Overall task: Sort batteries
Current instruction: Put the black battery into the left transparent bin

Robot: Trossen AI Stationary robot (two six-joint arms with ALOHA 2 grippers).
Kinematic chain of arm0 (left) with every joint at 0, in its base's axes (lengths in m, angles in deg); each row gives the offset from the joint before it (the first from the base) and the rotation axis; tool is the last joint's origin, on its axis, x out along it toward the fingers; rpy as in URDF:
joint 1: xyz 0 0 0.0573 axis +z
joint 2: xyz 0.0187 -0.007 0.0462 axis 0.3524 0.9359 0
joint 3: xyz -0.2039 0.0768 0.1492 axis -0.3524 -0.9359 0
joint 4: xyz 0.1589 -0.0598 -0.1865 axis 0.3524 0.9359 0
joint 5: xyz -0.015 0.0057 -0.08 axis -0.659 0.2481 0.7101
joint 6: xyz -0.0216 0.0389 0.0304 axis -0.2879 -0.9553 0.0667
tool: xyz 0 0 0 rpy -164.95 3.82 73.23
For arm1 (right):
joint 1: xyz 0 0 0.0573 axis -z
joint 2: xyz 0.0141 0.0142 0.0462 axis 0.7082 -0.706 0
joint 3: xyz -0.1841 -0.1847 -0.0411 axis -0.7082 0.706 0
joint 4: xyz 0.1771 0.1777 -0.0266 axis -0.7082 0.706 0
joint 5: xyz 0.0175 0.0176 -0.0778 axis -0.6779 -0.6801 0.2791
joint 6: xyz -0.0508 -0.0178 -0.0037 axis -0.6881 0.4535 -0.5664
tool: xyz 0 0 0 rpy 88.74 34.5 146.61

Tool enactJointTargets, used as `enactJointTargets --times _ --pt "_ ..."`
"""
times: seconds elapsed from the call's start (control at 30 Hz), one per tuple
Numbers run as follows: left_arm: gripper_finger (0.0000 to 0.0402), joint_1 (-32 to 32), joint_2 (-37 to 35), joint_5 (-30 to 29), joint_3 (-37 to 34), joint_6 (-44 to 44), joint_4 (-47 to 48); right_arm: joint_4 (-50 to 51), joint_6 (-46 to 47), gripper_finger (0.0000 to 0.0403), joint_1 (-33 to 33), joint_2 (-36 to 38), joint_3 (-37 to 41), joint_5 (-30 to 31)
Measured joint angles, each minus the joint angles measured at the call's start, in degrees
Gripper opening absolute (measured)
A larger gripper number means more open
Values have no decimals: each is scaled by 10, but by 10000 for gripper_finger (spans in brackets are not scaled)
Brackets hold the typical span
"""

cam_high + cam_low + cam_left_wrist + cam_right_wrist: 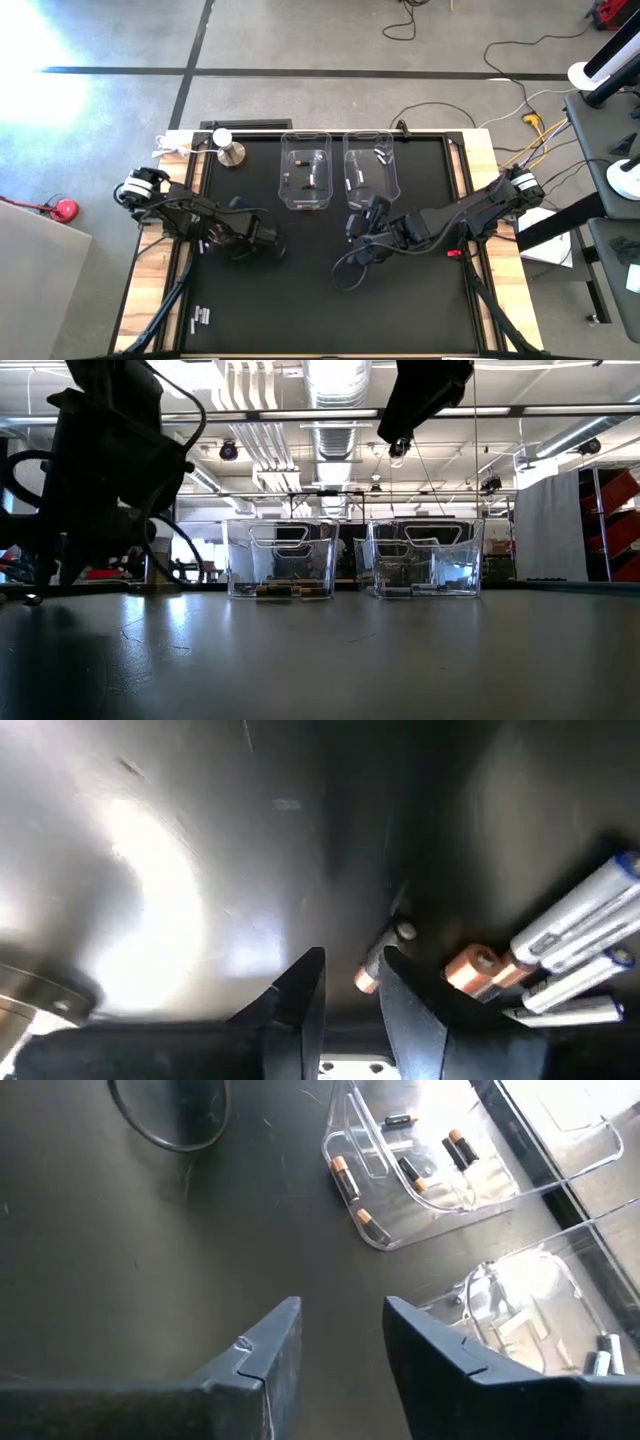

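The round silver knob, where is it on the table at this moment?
In the high view, the round silver knob stands near the table's far left corner, just left of the left clear bin and beyond the left pincer.

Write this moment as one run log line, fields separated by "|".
left gripper: open, low over table near loose batteries | right gripper: open, empty, near bins

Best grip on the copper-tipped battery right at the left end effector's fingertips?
Across its barrel, coming straight down. The copper-tipped battery lies flat on the mat, alone, so its round sides are free. The left end effector is open beside it. Stay clear of the white cells nearby.
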Motion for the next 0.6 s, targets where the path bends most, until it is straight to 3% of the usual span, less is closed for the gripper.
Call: enactJointTargets --times 0.13,0.4,0.6 --pt "78 2 0 39 -4 5 -2 0 5 128 -1 0 0 0" --pt "78 2 0 43 -4 14 -4 0 6 130 -2 0 0 0" --pt "78 2 0 82 -4 14 -21 0 6 139 -4 0 0 0"
